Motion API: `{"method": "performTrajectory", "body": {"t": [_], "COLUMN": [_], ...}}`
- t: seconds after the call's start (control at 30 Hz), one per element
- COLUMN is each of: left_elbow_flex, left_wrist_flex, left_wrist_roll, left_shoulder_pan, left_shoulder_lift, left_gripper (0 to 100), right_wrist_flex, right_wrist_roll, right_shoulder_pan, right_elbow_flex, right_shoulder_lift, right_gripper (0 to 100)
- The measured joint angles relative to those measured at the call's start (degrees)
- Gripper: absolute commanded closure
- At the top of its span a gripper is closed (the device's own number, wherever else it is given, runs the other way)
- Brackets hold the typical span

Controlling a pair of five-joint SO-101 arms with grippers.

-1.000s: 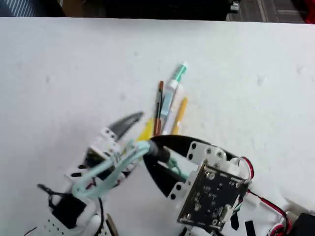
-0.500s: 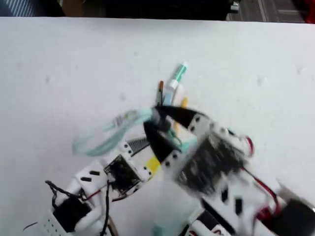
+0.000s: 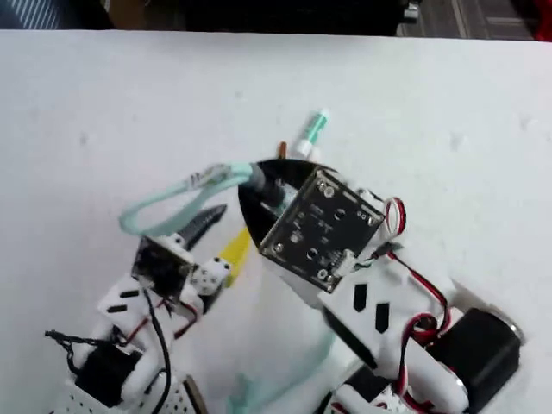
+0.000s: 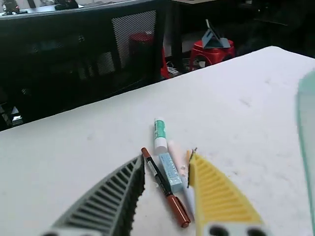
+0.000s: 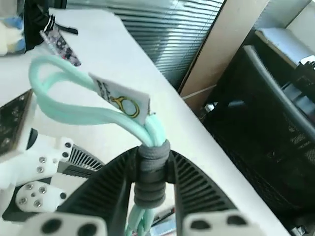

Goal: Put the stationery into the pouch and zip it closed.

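Note:
Several pens and markers lie in a bundle mid-table: a green-capped marker (image 3: pixel 314 128) (image 4: pixel 161 141), a brown pen (image 4: pixel 166 191) and pale ones beside it. In the high view my right arm covers most of the bundle. My right gripper (image 3: pixel 259 181) (image 5: pixel 151 162) is shut on the grey collar of the pouch's mint loop strap (image 3: pixel 168 203) (image 5: pixel 74 96), which carries a small tag (image 5: pixel 120 98). The pouch's teal edge (image 3: pixel 280 384) (image 4: pixel 306 128) trails under that arm. My left gripper (image 3: pixel 231 226) (image 4: pixel 166 160) stands open just short of the pens, its grey and yellow fingers either side of them.
The white table (image 3: pixel 448 103) has free room to the left, the right and beyond the pens. Past its far edge stand dark mesh furniture (image 4: pixel 98 54) and red stools (image 4: pixel 211 49).
My right gripper has carried the strap farther up the table, over the pens, and the loop has swung out to the left. My left gripper drew back, then came forward again toward the pens.

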Motion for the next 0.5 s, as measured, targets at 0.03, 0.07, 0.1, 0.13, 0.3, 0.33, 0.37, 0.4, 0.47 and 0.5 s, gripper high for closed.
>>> {"method": "performTrajectory", "body": {"t": [0.03,0.07,0.1,0.13,0.3,0.33,0.37,0.4,0.47,0.5], "left_elbow_flex": [-0.53,-1.41,-2.64,-3.78,-7.91,-8.18,-8.44,-8.97,-11.34,-13.36], "left_wrist_flex": [0.09,0.88,2.37,3.87,9.67,10.02,10.2,10.55,12.75,14.33], "left_wrist_roll": [0.18,0.44,0.53,0.53,0.53,0.53,0.53,0.53,0.53,0.53], "left_shoulder_pan": [-0.44,-0.79,-1.05,-1.14,-1.32,-1.41,-1.41,-1.41,-2.55,-3.6], "left_shoulder_lift": [0.0,0.0,0.0,0.0,-0.97,-1.05,-1.05,-1.05,-1.05,-1.05], "left_gripper": [82,82,82,82,82,82,82,82,80,79], "right_wrist_flex": [-1.41,-2.37,-2.9,-3.08,-3.16,-3.16,-3.16,-3.16,-3.16,-3.16], "right_wrist_roll": [0.0,0.0,0.0,0.0,0.0,0.0,0.0,0.0,0.0,0.0], "right_shoulder_pan": [0.0,0.0,0.0,0.0,-2.11,-2.11,-1.93,-1.85,-1.85,-1.85], "right_elbow_flex": [0.0,0.0,0.0,0.0,0.0,0.0,0.0,0.0,0.0,0.0], "right_shoulder_lift": [0.79,1.76,2.81,3.87,6.07,6.07,5.98,5.98,6.07,6.07], "right_gripper": [98.1,98.1,98.1,98.1,98.1,98.1,98.1,98.1,98.1,98.1]}}
